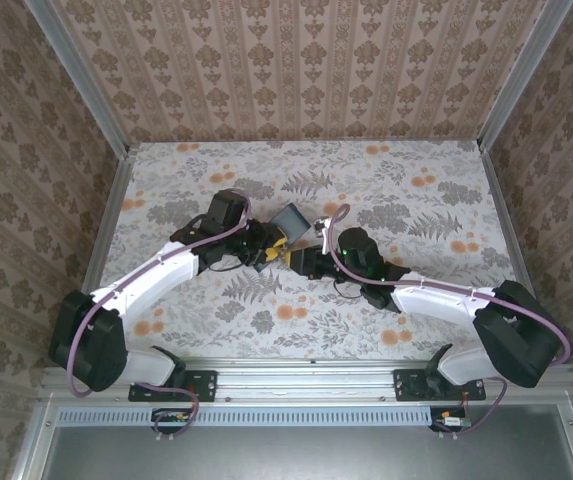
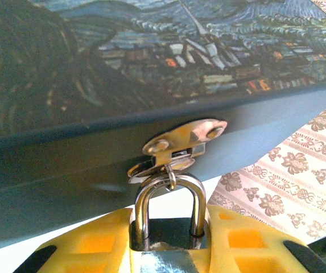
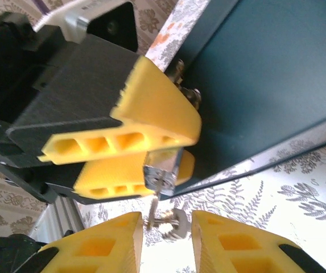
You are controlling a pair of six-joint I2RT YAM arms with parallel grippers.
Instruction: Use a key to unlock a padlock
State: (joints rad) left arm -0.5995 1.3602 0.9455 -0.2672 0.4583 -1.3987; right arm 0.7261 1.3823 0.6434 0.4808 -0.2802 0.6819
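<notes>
Left gripper point(image 2: 165, 250) is clenching the padlock point(image 2: 168, 207) body between its yellow fingers, steadying it so the keyhole is facing the other arm. The shackle is hanging through the hasp point(image 2: 180, 139) on the box point(image 2: 66, 170) front wall, so the lock is sitting just under the lid edge, above the table point(image 1: 416, 180). Key point(image 3: 151, 211) is pointing up at the padlock's underside, seemingly entering the keyhole. Right gripper point(image 3: 167, 242) is flanking the key with its fingers; cannot tell whether they are pinching it or slack. Likely step: seating and turning.
</notes>
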